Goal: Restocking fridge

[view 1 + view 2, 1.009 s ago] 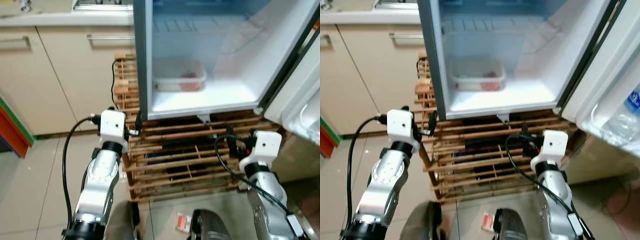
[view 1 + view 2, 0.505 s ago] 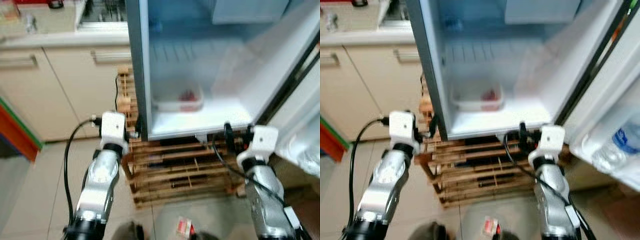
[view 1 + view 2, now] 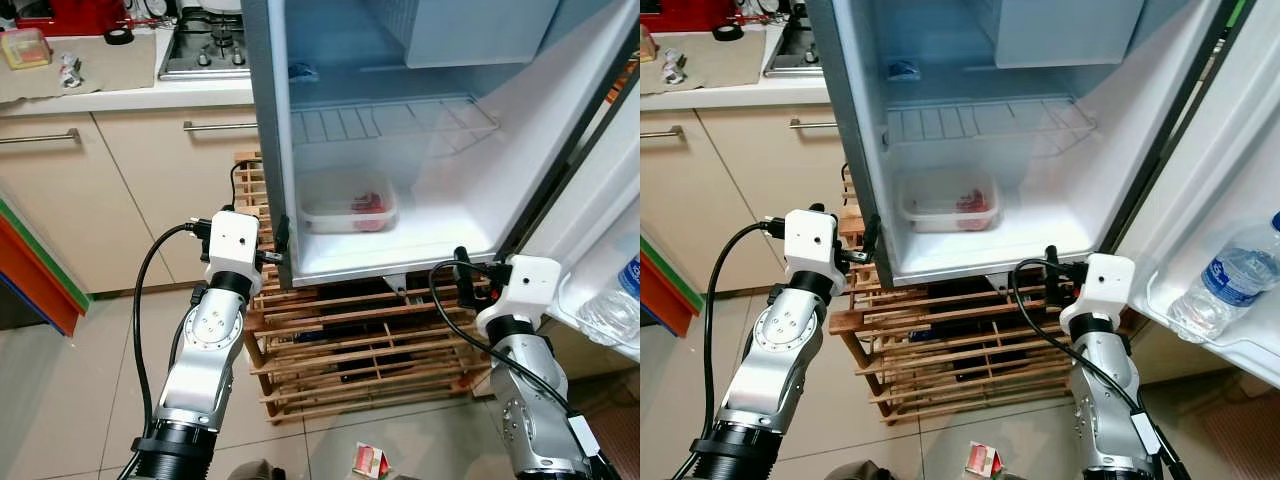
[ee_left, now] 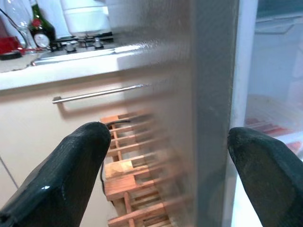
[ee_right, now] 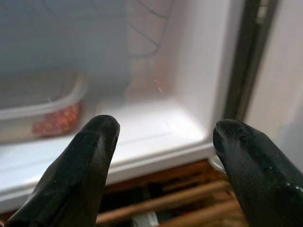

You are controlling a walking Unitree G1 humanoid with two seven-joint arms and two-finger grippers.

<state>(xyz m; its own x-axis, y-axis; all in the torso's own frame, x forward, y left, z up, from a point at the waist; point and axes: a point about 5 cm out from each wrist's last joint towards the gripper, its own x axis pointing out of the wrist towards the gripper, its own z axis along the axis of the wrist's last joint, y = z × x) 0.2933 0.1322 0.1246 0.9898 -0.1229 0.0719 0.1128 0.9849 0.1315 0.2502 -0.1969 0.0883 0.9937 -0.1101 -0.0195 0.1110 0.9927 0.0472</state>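
Two silver arms with segmented metal shells; white boxy wrist housings; black cables looping from each wrist; left gripper (image 4: 163, 175) and right gripper (image 5: 163, 175) with thick, rounded black fingers.

Wooden slat rack (image 3: 350, 340) at 6 o'clock. Cream cabinets with bar handle (image 3: 215, 126) at 9. Gas hob (image 3: 205, 45) at 11, red appliance (image 3: 55, 14) and tape roll (image 3: 118, 35) further left. Small red carton (image 3: 368, 461) on floor tiles, bottom edge.
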